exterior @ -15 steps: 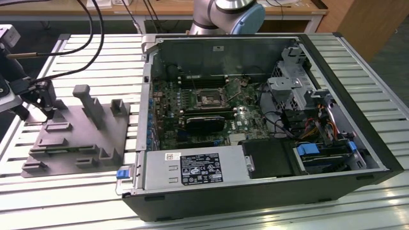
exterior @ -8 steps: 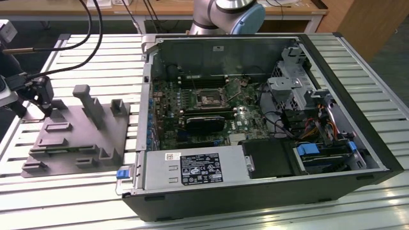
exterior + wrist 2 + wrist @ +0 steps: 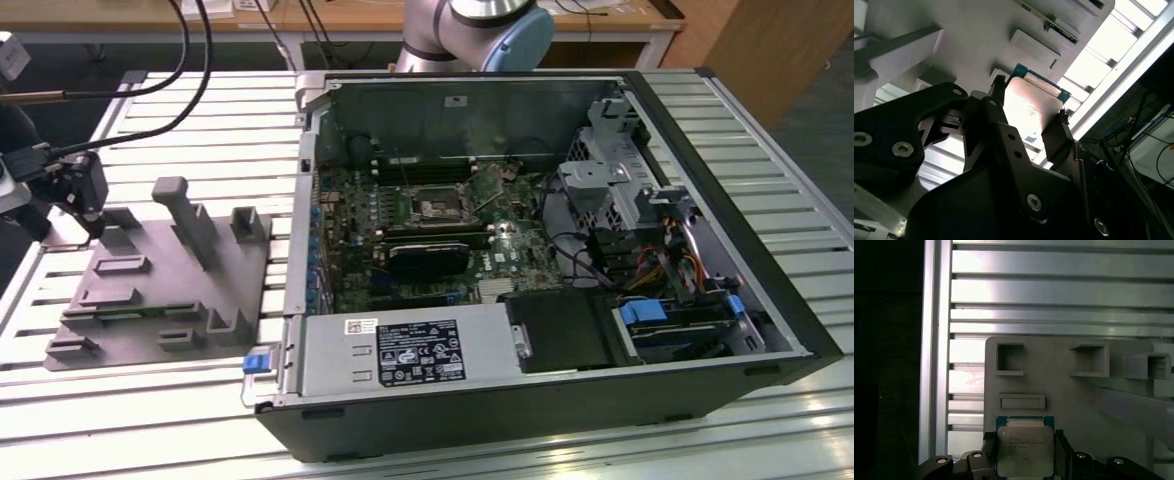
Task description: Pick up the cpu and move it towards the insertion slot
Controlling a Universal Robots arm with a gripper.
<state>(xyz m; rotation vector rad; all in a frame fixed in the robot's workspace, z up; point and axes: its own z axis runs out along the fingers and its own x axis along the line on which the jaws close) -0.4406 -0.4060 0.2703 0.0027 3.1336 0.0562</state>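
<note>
Black two-fingered gripper (image 3: 83,208) at the exterior view's left, above the far left corner of a grey plastic stepped fixture block (image 3: 160,285) on a table of aluminium slats (image 3: 534,440). In both wrist views the gripper (image 3: 1025,446) (image 3: 1030,104) is closed to the width of the cpu (image 3: 1025,451) (image 3: 1029,112), a flat square chip with a silvery metal top and blue-green rim, one dark finger (image 3: 989,446) (image 3: 999,90) pressing each opposite edge. The chip sits between the fingertips, lifted clear, well over the fixture's pale surface. The insertion slot (image 3: 438,205), a square socket with dark centre and silvery frame, lies well apart from the gripper, toward the exterior view's right, inside an open black computer case (image 3: 747,250).
</note>
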